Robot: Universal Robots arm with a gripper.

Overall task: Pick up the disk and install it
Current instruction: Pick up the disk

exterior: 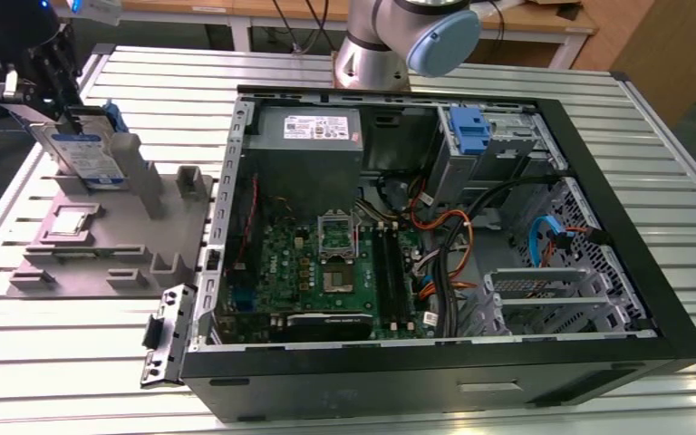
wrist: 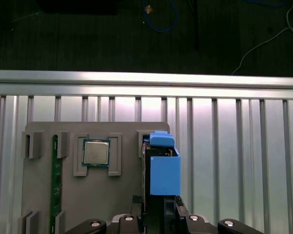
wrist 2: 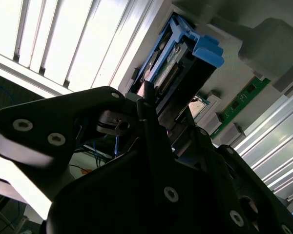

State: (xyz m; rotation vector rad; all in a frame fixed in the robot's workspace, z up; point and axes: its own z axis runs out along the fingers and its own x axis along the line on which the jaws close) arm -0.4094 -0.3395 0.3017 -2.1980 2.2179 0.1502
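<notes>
Black hand (wrist: 158, 213) straddles upright blue-framed disk (exterior: 91, 156) with white-blue label.

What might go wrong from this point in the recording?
The silver hard drive in its blue plastic carrier stands upright in the grey plastic holder, with the pincer at its top edge; a skewed lift may jam it. The square silver processor chip lies close by in that holder and might get jolted.

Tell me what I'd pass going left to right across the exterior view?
The disk standing in its grey holder → the grey power-supply box inside the open computer case → the bare blue bracket → the light-blue cable.
</notes>
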